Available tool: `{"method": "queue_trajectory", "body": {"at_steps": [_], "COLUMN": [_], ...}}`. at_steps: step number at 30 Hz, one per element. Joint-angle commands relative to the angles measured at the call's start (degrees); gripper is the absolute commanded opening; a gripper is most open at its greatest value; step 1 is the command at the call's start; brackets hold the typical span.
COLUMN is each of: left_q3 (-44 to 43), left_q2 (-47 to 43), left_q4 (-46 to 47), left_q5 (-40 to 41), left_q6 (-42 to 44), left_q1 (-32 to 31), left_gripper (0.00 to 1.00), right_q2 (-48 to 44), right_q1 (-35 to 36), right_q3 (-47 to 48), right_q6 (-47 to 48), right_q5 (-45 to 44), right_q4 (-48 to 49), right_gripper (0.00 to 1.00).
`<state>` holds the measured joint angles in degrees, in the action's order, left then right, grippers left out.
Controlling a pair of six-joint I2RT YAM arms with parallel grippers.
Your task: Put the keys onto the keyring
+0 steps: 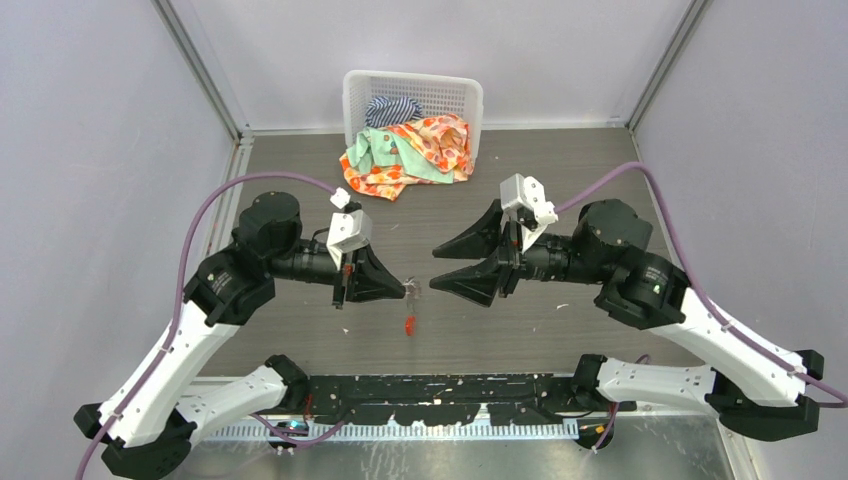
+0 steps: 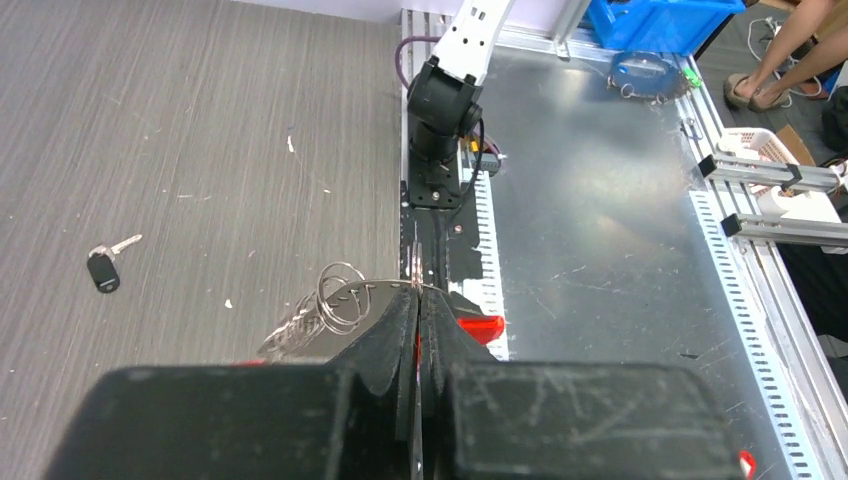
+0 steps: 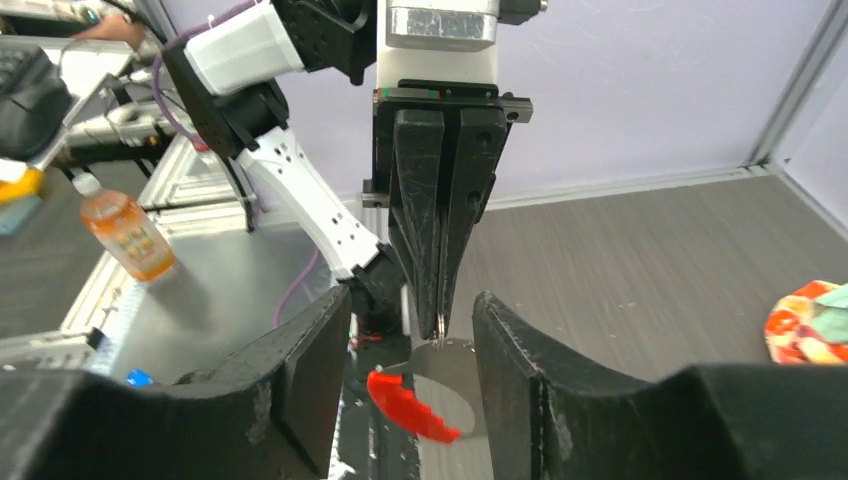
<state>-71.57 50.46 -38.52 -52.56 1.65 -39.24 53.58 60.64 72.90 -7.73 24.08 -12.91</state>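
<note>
My left gripper [image 1: 404, 289] is shut on the keyring [image 1: 413, 290] and holds it above the table. In the left wrist view its fingertips [image 2: 418, 287] pinch the grey ring [image 2: 340, 293], with silvery pieces [image 2: 288, 330] fanned to the left and the red tag [image 2: 481, 328] to the right. The red tag [image 1: 409, 325] hangs below in the top view. A black-headed key [image 2: 103, 268] lies loose on the table, far left in the left wrist view. My right gripper [image 1: 433, 269] stands open facing the left one, a short gap away. Between its fingers [image 3: 312, 372] I see the ring [image 3: 452, 346] and red tag [image 3: 410, 405].
A white basket [image 1: 412, 92] with clothes spilling out [image 1: 405, 155] stands at the back centre. A metal plate [image 2: 600, 200] runs along the near edge with the arm bases. An orange bottle [image 3: 125, 232] and a blue bin [image 2: 660, 20] sit beyond the table.
</note>
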Motion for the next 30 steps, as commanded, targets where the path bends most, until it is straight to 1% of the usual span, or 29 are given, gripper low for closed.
{"method": "queue_trajectory", "body": {"at_steps": [1, 4, 7, 11, 17, 20, 25, 30], "left_q3": [-3.5, -4.1, -4.4, -4.5, -4.6, -4.5, -4.5, -4.5], "left_q2": [1.0, 1.8, 1.9, 2.0, 2.0, 1.9, 1.8, 1.6], "left_q4": [-2.3, -3.1, -3.6, -5.2, -7.1, -7.6, -7.4, -6.4], "left_q5": [-0.9, -2.3, -3.2, -3.7, -4.0, -3.7, -2.2, -1.3], "left_q6": [3.8, 4.1, 4.6, 6.4, 9.0, 10.0, 10.4, 9.7], "left_q1": [0.1, 0.0, -0.4, -0.8, -1.3, -1.4, -1.4, -1.4], "left_gripper": [0.00, 0.00, 0.00, 0.00, 0.00, 0.00, 0.00, 0.01], "right_q2": [4.8, 7.9, 9.9, 12.1, 13.6, 13.7, 14.2, 14.2], "right_q1": [0.2, 0.1, 0.1, 0.1, 0.1, 0.1, 0.1, 0.1], "right_q3": [7.7, 11.3, 13.0, 13.8, 14.1, 13.8, 13.5, 12.7], "right_q6": [12.4, 15.8, 16.9, 17.2, 17.8, 17.2, 16.2, 15.5], "right_q5": [-0.7, 0.7, 2.1, 4.9, 6.3, 7.2, 8.2, 8.1], "right_q4": [-18.9, -22.8, -23.7, -22.8, -21.7, -20.2, -18.9, -17.9], "right_gripper": [0.54, 0.55, 0.55, 0.54, 0.48, 0.47, 0.42, 0.42]}}
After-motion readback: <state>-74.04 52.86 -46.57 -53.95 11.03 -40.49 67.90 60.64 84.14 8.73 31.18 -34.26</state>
